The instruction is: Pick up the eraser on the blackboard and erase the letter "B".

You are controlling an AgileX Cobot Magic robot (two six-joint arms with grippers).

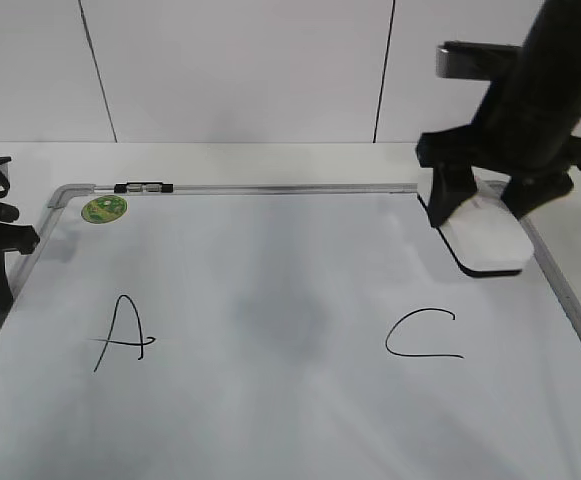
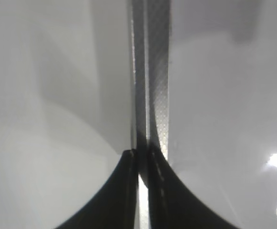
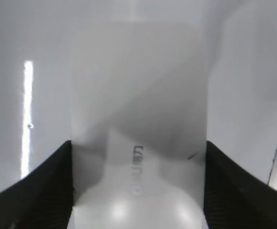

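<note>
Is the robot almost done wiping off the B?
Looks nearly done. Between the letter A and the letter C the whiteboard shows only a faint grey smudge, no "B". The right gripper has its fingers on either side of the eraser in the board's far right corner. What's left: setting the eraser down and letting go. The left gripper is shut at the board's left edge.

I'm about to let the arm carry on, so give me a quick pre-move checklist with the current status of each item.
1. Right gripper straddles the eraser: ok.
2. Fingers tight on the eraser's sides: ok.
3. Eraser lying flat on the whiteboard: not ok, it is held above the board.
4. Letter "B" between the A and C: not ok, no B shows, only a faint grey smudge.
5. Left gripper out of the way at the board's left frame: ok.
</note>
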